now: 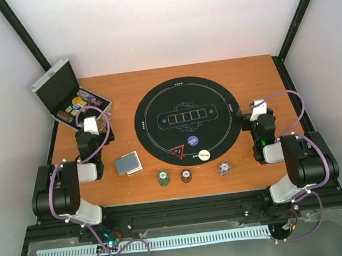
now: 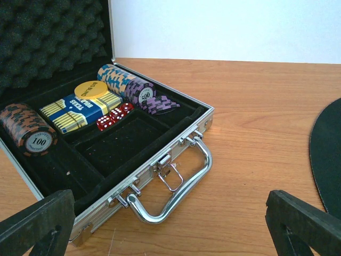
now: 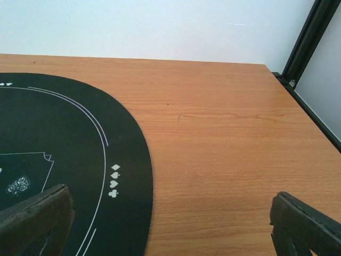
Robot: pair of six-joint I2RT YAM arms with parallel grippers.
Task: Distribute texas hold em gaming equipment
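Far left: open silver case (image 1: 69,94) holds brown 100 chips (image 2: 29,133), a boxed deck (image 2: 80,109) and red dice (image 2: 114,116); left gripper (image 2: 170,229) hovers before its handle, fingers wide apart. Centre: playing cards (image 1: 128,163) lie stacked on bare wood just left of the black mat (image 1: 155,105), green chips (image 1: 163,178), brown-red chips (image 1: 185,176) and purple-white chips (image 1: 225,168) in a row along its near edge, red triangle marker (image 1: 177,152), purple disc (image 1: 193,141) and white disc (image 1: 204,154) on the mat's near part. Right: right gripper (image 3: 170,224) hangs over the mat's right rim, fingers spread
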